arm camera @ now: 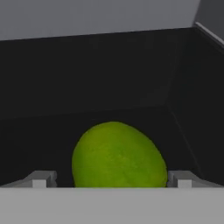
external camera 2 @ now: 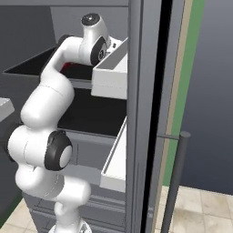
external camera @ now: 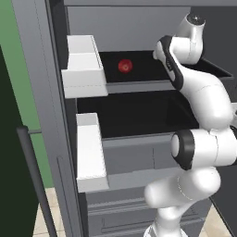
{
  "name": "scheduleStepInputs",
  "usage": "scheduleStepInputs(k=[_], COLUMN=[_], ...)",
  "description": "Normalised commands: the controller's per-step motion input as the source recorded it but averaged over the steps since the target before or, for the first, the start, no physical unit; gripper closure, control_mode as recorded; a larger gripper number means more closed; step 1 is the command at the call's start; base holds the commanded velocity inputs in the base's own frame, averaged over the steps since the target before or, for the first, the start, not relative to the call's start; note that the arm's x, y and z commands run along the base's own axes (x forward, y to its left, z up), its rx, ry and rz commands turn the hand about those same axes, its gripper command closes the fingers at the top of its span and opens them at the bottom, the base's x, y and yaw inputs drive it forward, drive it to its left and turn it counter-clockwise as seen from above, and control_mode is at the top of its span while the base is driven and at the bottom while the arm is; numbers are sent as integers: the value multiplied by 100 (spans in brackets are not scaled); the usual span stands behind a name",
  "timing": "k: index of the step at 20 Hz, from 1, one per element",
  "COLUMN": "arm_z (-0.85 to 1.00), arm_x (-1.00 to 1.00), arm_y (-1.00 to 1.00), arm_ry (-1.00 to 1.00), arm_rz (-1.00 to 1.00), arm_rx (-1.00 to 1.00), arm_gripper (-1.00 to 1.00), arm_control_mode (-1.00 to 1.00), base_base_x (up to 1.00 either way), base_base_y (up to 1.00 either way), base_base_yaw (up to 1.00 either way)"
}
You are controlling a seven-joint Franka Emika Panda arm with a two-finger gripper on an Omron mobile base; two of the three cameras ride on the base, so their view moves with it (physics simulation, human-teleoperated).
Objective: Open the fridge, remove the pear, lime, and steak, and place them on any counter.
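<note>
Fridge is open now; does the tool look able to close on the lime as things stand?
Probably yes: the lime sits on the dark shelf between the open tool's fingertips, with nothing in front of it.

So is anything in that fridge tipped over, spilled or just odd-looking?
Nothing stands out. The fridge has its doors open, and its dark shelves look clean, with no spills. The pear sits on the upper shelf. The lime looks whole and lies between the tips of the open pincer. The white door bins hang level.

Lime (arm camera: 118, 155) yel-green; pear (external camera: 125, 66) dk red; fridge (external camera: 46, 92) grey.
</note>
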Motion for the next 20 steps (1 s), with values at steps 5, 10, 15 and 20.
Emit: scheduleStepInputs(k=[5, 10, 15, 20], arm_z=[-9, -19, -46, -44], arm_x=[44, 10, -18, -11], arm_y=[-12, -13, -1, 0], arm_ry=[5, 7, 8, 9], arm_rz=[0, 0, 0, 0], arm_rx=[0, 0, 0, 0], arm_gripper=[-100, -100, 100, 100], arm_control_mode=[-100, -100, -100, -100], base_base_x=[0, 0, 0, 0], base_base_y=[0, 0, 0, 0], base_base_yaw=[0, 0, 0, 0])
